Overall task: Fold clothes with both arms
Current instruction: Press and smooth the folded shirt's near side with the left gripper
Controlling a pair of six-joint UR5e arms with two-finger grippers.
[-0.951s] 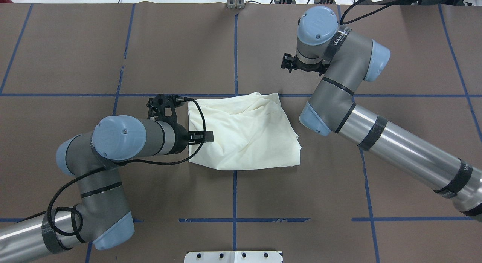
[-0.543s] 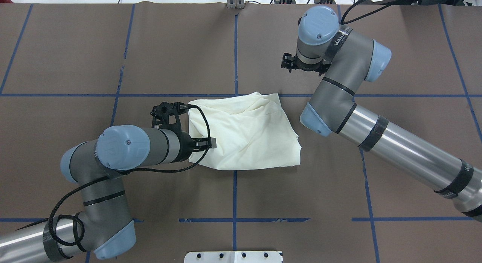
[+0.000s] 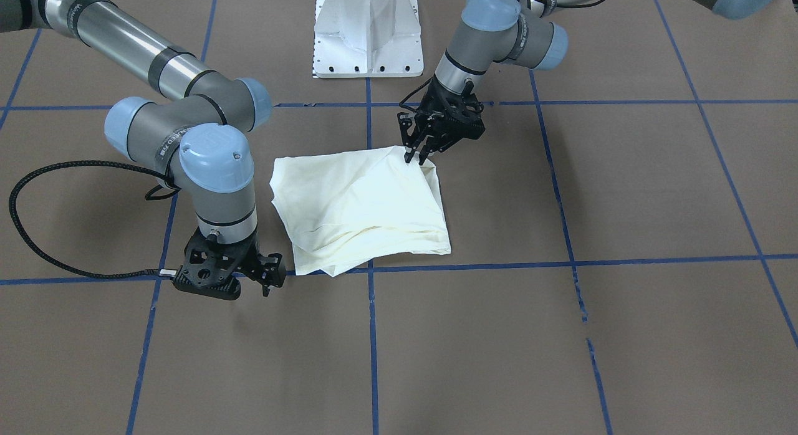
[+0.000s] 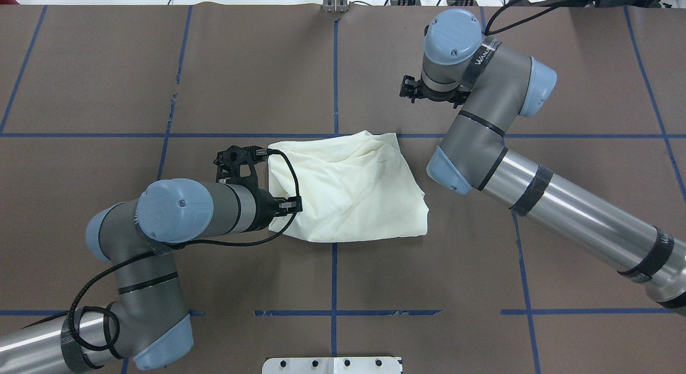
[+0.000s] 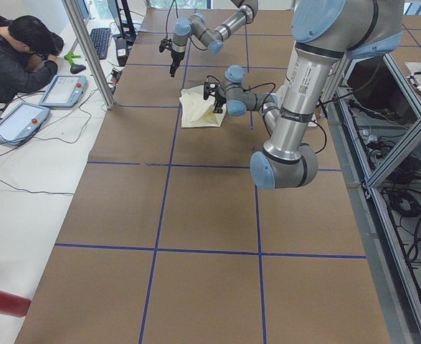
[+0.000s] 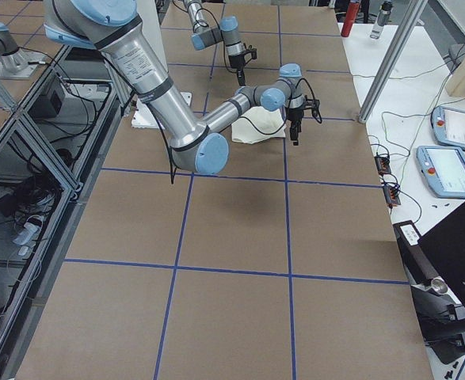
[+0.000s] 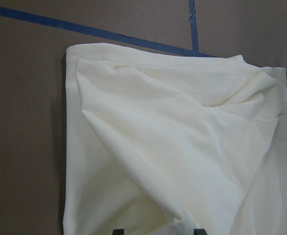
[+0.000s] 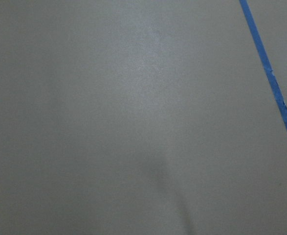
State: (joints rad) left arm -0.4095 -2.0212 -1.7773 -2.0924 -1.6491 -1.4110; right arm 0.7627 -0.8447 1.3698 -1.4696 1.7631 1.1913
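The cream-white shirt (image 3: 361, 204) lies folded in a rough square at the table's middle, plain side up, with its print hidden. It also shows in the overhead view (image 4: 348, 186) and fills the left wrist view (image 7: 182, 147). My left gripper (image 3: 416, 157) is closing on the shirt's corner nearest the robot, on the robot's left side (image 4: 293, 205). Its fingertips (image 7: 118, 231) are coming together on the cloth. My right gripper (image 3: 267, 278) looks open and empty, low over bare table beside the shirt's far corner (image 4: 410, 90). The right wrist view shows only table.
The white pedestal base (image 3: 368, 42) stands at the robot's edge of the table. Blue tape lines (image 4: 333, 68) cross the brown table cover. An operator (image 5: 16, 54) sits beyond the far side, next to tablets (image 5: 63, 89) on a white bench.
My left gripper has shifted a little toward the robot along the shirt's left edge. The shirt edge stirred slightly. The right arm has not moved.
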